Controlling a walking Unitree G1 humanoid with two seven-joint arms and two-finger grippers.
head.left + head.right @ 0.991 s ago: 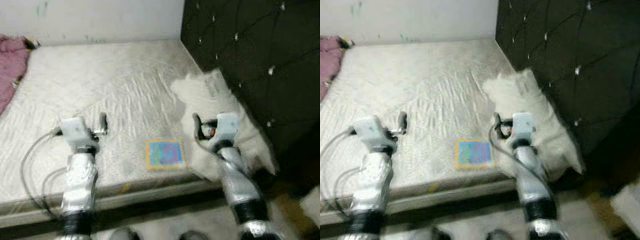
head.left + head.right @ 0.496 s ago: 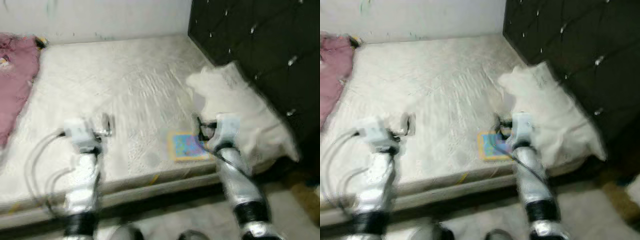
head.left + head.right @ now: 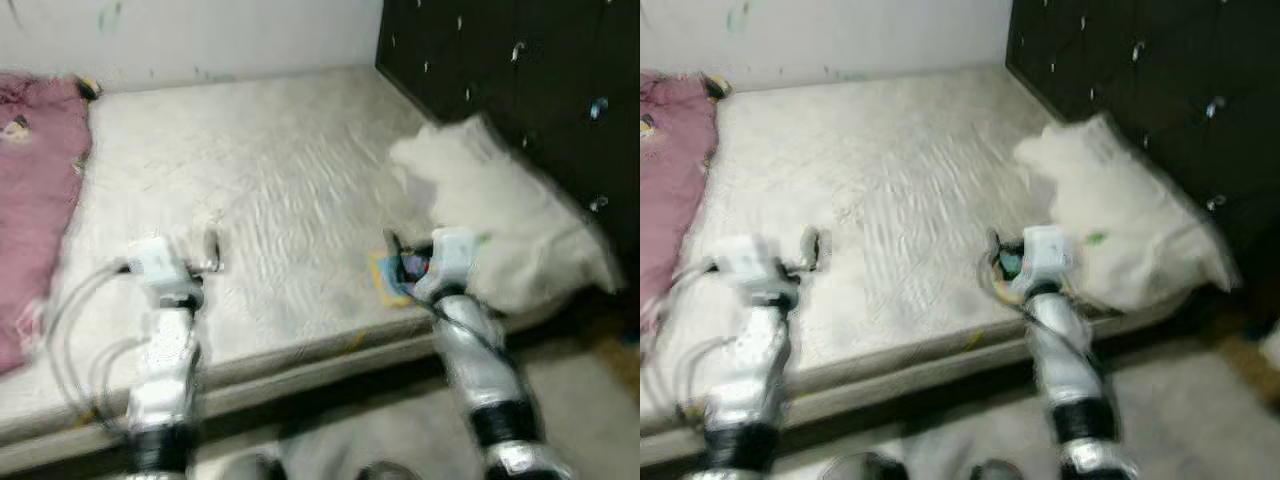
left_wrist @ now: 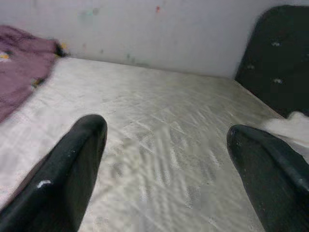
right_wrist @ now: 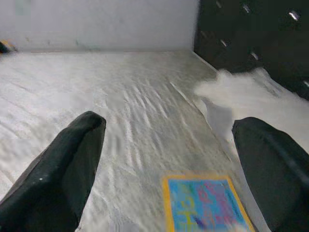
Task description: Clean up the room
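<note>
A small colourful book (image 5: 205,203) with a yellow border lies near the front edge of the bare white mattress (image 3: 260,170). My right gripper (image 3: 395,255) hovers just above and behind the book, open and holding nothing; its two black fingers (image 5: 72,164) stand wide apart. A white pillow (image 3: 500,230) lies crumpled to the right of it, against the headboard. My left gripper (image 4: 166,130) is open over the bare middle-left of the mattress. A pink blanket (image 3: 35,190) lies on the far left part of the bed.
A black tufted headboard (image 3: 520,70) rises along the bed's right side. A pale wall (image 3: 200,35) closes the far end. The mattress's front edge (image 3: 300,365) runs just in front of my arms, with grey floor (image 3: 590,420) below.
The whole view has shifted and blurred, so the camera has moved. The right gripper now stands over the book instead of to its right. More of the pink blanket shows.
</note>
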